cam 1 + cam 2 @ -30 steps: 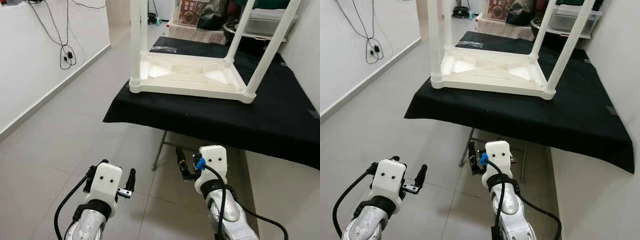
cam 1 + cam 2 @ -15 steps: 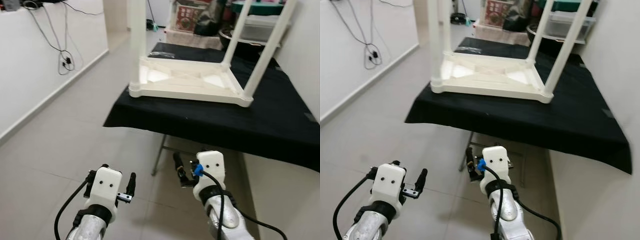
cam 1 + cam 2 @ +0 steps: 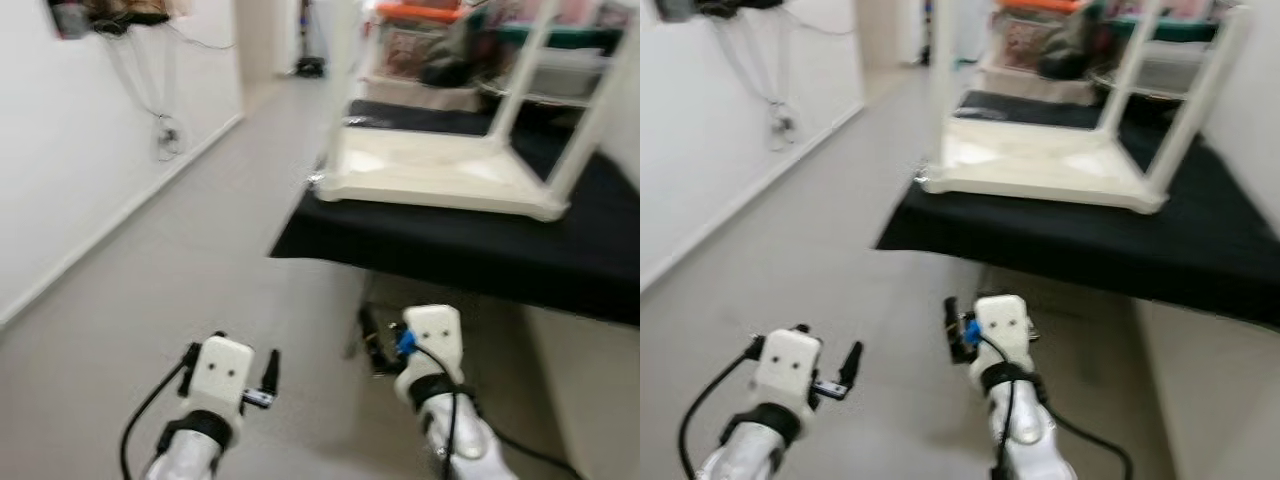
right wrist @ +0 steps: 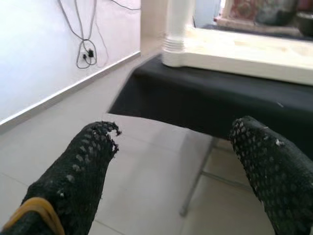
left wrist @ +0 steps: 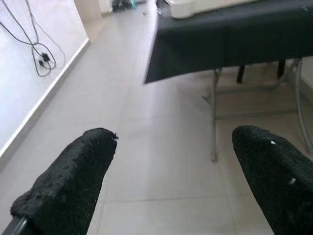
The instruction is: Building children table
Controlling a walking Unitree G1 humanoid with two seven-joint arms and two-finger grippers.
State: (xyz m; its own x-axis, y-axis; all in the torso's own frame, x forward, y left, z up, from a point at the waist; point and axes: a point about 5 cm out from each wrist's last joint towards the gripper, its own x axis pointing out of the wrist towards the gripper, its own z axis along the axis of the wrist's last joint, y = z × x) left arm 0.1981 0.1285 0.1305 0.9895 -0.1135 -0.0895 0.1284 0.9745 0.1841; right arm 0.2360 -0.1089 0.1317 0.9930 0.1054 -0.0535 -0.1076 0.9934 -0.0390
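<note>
A white plastic children's table point(image 3: 440, 175) lies upside down on a black-clothed folding table point(image 3: 470, 255), with its legs point(image 3: 575, 130) pointing up. Both arms hang low in front of it, over the tiled floor. My left gripper point(image 3: 230, 355) is open with nothing between its fingers point(image 5: 73, 181). My right gripper point(image 3: 398, 328) is also open and empty, with its fingers point(image 4: 78, 171) aimed at the near corner of the white table point(image 4: 220, 46). Neither gripper touches anything. The head views are blurred.
A white wall with hanging cables point(image 3: 160, 130) runs along the left. Boxes and clutter point(image 3: 420, 45) stand behind the black table. The folding table's metal legs point(image 5: 213, 117) reach the floor under the cloth. A strip of grey tile floor point(image 3: 180, 270) lies between wall and table.
The whole picture has shifted right and blurred, so the camera has moved. Both grippers keep the same open pose in front of the body.
</note>
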